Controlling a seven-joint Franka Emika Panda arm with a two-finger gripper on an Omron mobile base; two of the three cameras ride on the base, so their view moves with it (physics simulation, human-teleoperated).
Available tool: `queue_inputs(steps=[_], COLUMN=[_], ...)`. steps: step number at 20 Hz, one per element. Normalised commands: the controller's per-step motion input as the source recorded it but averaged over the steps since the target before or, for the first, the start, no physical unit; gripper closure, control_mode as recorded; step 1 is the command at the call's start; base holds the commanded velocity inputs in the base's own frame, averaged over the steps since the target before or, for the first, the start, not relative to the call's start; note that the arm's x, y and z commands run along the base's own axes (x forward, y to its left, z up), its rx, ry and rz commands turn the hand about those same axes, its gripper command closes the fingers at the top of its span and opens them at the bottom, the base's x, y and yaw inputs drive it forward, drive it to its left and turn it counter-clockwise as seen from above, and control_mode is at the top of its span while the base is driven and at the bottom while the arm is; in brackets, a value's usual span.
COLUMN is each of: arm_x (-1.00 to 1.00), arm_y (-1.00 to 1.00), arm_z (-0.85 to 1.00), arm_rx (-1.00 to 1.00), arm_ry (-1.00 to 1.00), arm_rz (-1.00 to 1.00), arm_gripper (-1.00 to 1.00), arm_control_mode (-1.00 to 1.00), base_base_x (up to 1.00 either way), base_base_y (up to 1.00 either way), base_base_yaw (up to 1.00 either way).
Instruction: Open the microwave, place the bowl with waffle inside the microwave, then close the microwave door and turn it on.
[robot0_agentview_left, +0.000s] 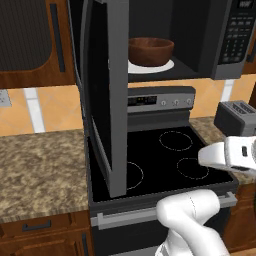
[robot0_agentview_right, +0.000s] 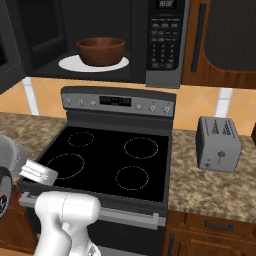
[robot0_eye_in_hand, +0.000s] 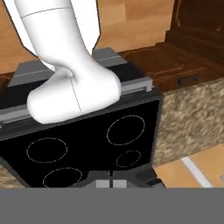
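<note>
The microwave door stands open, the bowl sits inside; the waffle probably lies hidden in it. The hand, fingers together and empty, must shut the door and start the microwave.

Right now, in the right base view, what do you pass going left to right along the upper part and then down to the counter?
Bowl on the white turntable → microwave keypad → cabinet door handle → toaster on the counter.
</note>
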Motion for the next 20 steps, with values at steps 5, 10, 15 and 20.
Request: queue_inputs(steps=[5,10,15,20], arm_x=[-0.85,-0.81,-0.11,0.29], arm_y=[0.79,0.72,0.72,0.73], arm_z=[-0.63,-0.66,-0.50,-0.32], arm_rx=[-0.39,-0.34,-0.24,-0.09], arm_ry=[-0.44,-0.43,-0.37,-0.31], arm_rz=[0.04,0.01,0.00,-0.01], arm_gripper=[1.00,1.00,1.00,1.00], arm_control_mode=[-1.00,-1.00,-1.00,-1.00], base_base_x=[0.00,0.00,0.00,0.00], base_base_y=[0.00,0.00,0.00,0.00], base_base_yaw=[0.00,0.00,0.00,0.00])
